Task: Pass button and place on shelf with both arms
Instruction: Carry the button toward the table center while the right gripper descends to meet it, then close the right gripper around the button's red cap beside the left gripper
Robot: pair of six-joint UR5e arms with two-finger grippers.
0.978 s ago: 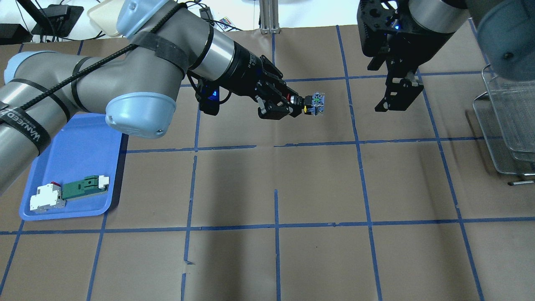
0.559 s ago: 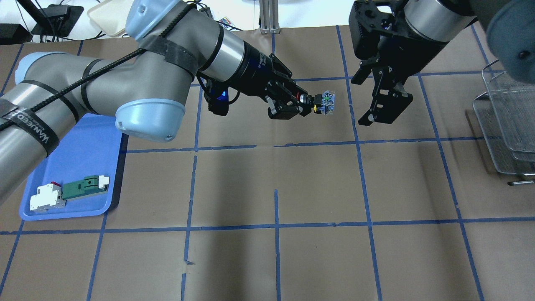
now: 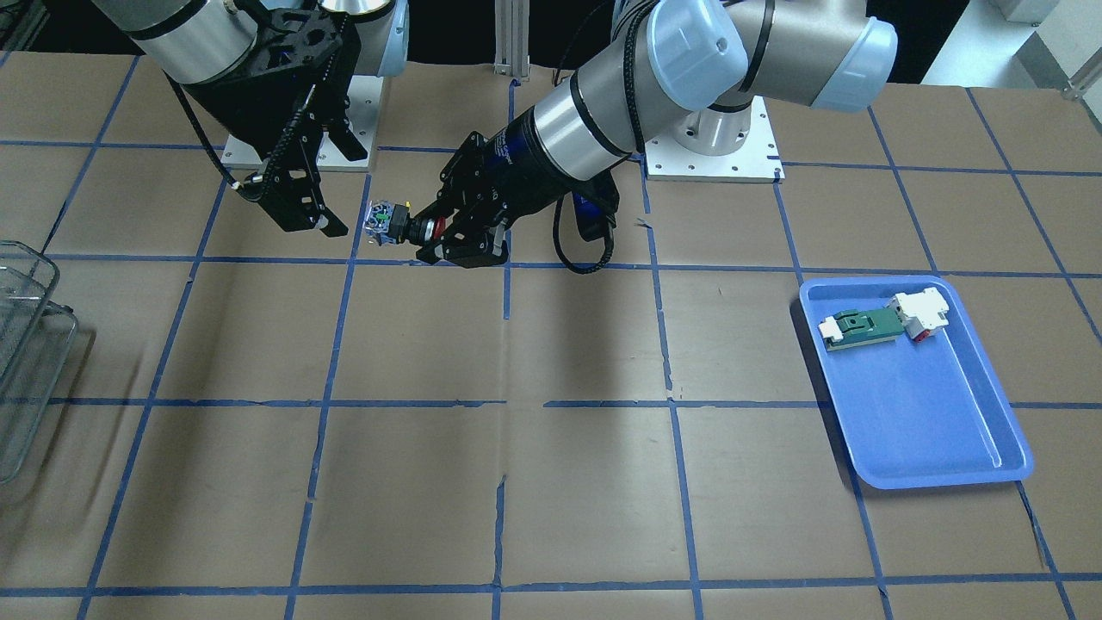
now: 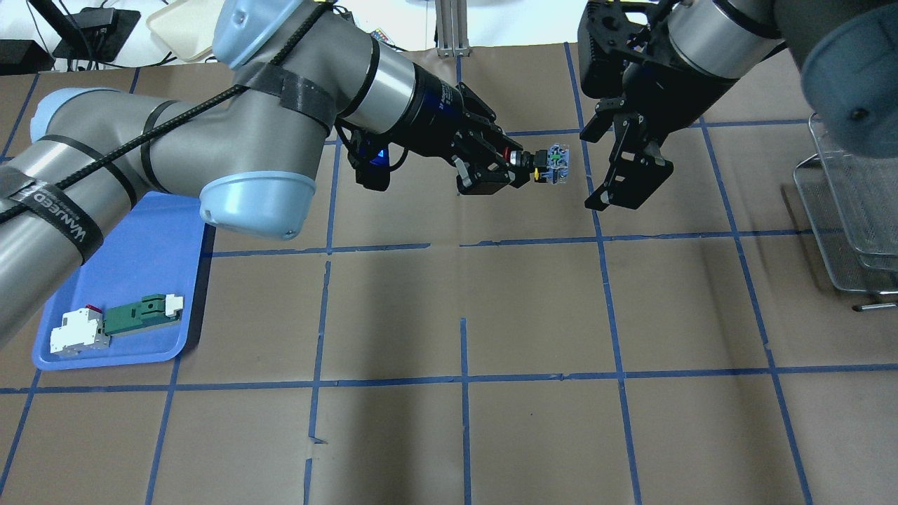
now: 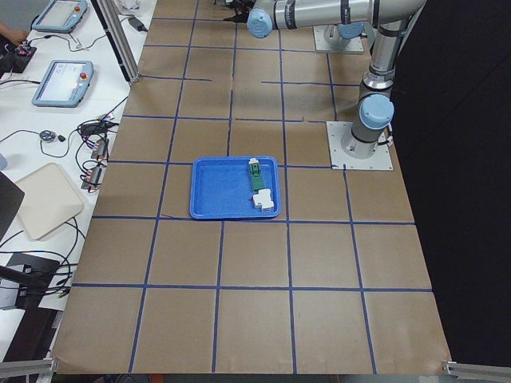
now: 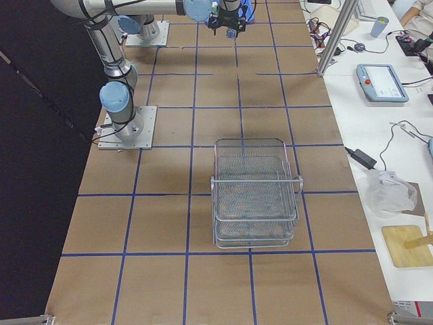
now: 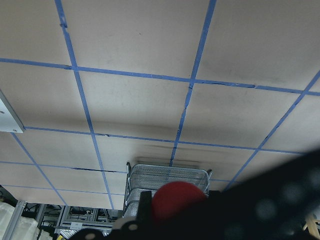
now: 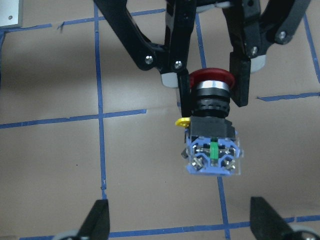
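Your left gripper (image 4: 518,163) has its jaws clamped on the button (image 4: 553,159). They pinch it at the black collar just behind the red cap, and the blue-clear block sticks out past the fingertips toward the right of the frame. In the overhead view the button hangs above the tabletop (image 4: 463,301) in the upper middle of the frame, not resting on anything.

Your right gripper (image 4: 624,186) sits just to the right of the button in that view, near it but not touching, with its jaws spread wide and holding nothing. The right wrist view shows this best. There the button fills the centre, red cap up and blue block down. The right gripper's own fingertips (image 8: 97,220) show only at the bottom left and bottom right corners, well apart, and the button lies above the gap between them.

The shelf (image 4: 849,203) stands at the right edge of the overhead frame, well apart from both grippers (the left wrist view catches it small at the bottom centre, behind the blurred red cap).

The tray (image 4: 140,259) lies at the lower left of the overhead frame. On it, a green part (image 4: 140,314) and a white block (image 4: 78,331) touch end to end.
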